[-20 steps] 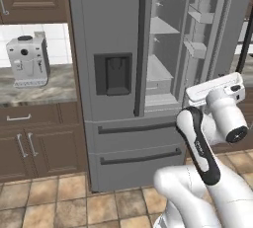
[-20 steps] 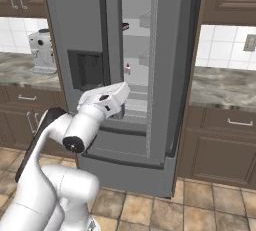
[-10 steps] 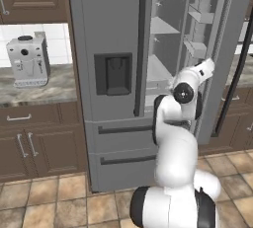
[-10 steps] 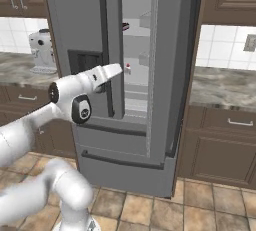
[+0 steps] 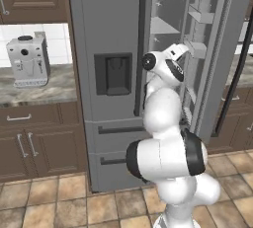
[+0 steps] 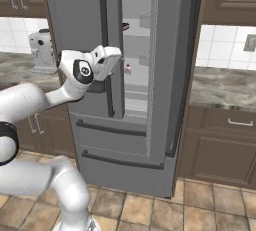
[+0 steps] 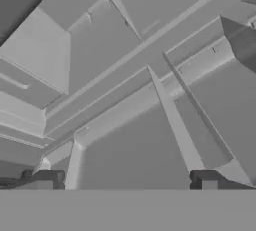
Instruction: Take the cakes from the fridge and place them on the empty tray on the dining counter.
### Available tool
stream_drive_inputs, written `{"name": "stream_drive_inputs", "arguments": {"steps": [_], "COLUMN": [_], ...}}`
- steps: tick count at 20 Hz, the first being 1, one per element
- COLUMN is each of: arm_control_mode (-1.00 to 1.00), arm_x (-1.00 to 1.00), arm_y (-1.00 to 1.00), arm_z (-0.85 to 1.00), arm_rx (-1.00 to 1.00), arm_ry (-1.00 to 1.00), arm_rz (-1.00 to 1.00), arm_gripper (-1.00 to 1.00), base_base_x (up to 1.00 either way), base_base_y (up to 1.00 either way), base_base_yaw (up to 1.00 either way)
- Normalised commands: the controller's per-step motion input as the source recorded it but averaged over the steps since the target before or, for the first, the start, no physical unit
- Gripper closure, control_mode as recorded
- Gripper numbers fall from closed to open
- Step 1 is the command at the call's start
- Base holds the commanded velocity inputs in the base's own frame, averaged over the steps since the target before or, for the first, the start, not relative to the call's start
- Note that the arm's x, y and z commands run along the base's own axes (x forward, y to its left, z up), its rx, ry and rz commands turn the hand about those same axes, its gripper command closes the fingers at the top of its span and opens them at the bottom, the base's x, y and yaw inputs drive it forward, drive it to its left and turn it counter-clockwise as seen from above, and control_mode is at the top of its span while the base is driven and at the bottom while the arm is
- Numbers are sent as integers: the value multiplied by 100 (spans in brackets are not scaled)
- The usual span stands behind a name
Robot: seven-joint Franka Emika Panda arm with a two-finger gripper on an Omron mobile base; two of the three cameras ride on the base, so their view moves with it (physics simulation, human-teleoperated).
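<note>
Floor: brown tiles (image 6: pixel 210 210) in front of the fridge.
Arm: one white arm (image 5: pixel 165 153), bent upward, its hand in front of the open right side of the fridge.
Claw: one claw (image 7: pixel 125 180); in the hand view two dark fingertips (image 7: pixel 44 179) stand well apart with nothing between them. In the left base view the hand sits at about the height of the door's middle bins.
Fridge: one tall grey fridge (image 5: pixel 106 34); left door shut, right door (image 5: pixel 210 49) swung open. Two long dark handles, one on the shut door (image 5: pixel 140 49) and one on the open door (image 5: pixel 232 89). One dark dispenser recess (image 5: pixel 113 74) in the left door. Two drawers (image 6: pixel 120 145) below.
Shelves: pale grey shelves (image 7: pixel 130 75) and door bins fill the space ahead of the fingertips.
Cakes: two small pieces inside the fridge in the right base view, one dark piece (image 6: pixel 125 26) on an upper shelf, one white piece with a red top (image 6: pixel 128 67) on a lower shelf, just beyond the hand.
Desk: grey marbled worktop (image 6: pixel 222 82) on either side of the fridge.
Machine: one grey coffee machine (image 5: pixel 27 59) on the left worktop.
Cabinets: dark brown, above and below (image 5: pixel 34 138).
</note>
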Motion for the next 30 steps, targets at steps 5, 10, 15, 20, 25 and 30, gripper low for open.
{"name": "stream_drive_inputs", "arguments": {"steps": [5, 10, 15, 20, 25, 30], "arm_control_mode": [-100, -100, -100, -100, -100, -100], "arm_x": [88, 60, 13, -19, -47, -58], "arm_y": [-53, -96, -100, -100, -100, -100], "arm_z": [-18, -17, -17, -23, -31, -28], "arm_rx": [-4, -5, -3, 0, 0, 2], "arm_ry": [32, 34, 31, 18, 7, 0], "arm_rz": [0, -4, -11, -17, -21, -18], "arm_gripper": [-100, -100, -100, -100, -100, -100], "base_base_x": [0, 0, 0, 0, 0, 0], "base_base_y": [0, 0, 0, 0, 0, 0], "base_base_yaw": [0, 0, 0, 0, 0, 0]}}
